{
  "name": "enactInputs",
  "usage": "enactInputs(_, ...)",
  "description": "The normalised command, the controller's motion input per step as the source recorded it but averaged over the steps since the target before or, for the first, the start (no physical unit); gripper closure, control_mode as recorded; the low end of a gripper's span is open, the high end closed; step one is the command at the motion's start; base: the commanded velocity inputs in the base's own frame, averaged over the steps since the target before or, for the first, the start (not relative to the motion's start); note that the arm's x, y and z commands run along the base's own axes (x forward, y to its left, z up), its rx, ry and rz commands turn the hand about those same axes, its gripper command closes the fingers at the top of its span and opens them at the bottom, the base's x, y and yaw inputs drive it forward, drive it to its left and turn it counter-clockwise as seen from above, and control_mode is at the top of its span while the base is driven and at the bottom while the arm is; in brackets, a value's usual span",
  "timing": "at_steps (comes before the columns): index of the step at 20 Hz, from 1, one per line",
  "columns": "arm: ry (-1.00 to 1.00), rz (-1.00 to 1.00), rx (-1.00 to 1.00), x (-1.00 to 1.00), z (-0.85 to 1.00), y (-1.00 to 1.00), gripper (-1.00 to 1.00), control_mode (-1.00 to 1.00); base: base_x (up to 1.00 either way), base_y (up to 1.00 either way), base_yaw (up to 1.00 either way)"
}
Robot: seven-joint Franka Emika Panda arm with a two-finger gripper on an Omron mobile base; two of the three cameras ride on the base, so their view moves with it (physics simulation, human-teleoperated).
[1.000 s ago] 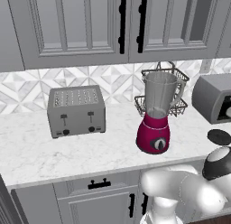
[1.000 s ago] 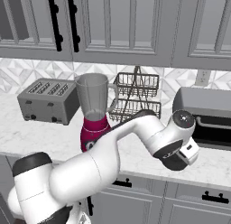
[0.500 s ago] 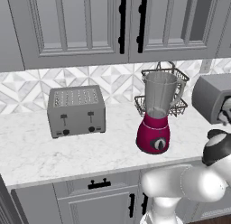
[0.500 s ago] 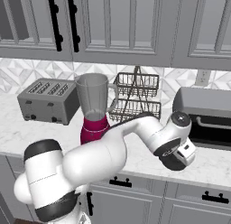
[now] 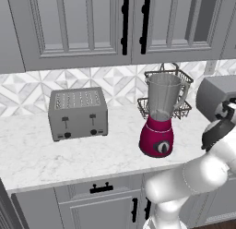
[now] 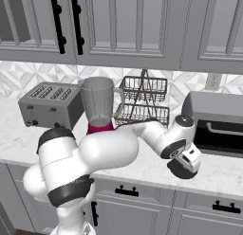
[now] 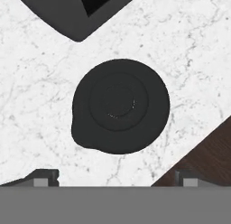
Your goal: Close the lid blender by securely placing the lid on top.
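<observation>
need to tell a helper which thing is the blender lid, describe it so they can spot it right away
Start at the marble counter and find the dark oven-like appliance at its right end. On the bare marble just in front of it, near the counter's front edge, lies the lid, directly below the gripper. It is a flat round black disc with raised rings and a small lip, lying apart from the magenta-based blender.

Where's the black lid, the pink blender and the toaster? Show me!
lid (image 7: 121,105), hand view, middle of its flat top.
blender (image 5: 156,138), left base view, its magenta base.
toaster (image 5: 78,113), left base view, its grey front.
</observation>
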Motion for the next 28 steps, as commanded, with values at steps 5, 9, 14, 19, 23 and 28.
enactInputs(5,0.04,0.03,0.03,0.2,-0.1,-0.04,-1.0,-1.0,0.0,0.0,0.0)
enactInputs(9,0.0,0.02,0.07,0.1,-0.03,-0.21,-1.0,-1.0,0.0,0.0,0.0)
enactInputs(14,0.0,0.01,0.08,0.11,-0.08,-0.27,-1.0,-1.0,0.0,0.0,0.0)
enactInputs(19,0.0,0.03,0.06,0.15,-0.11,-0.23,-1.0,-1.0,0.0,0.0,0.0)
enactInputs(23,0.0,0.04,0.04,0.12,-0.11,-0.11,-1.0,-1.0,0.0,0.0,0.0)
enactInputs(28,0.0,0.04,0.02,0.1,-0.08,-0.1,-1.0,-1.0,0.0,0.0,0.0)
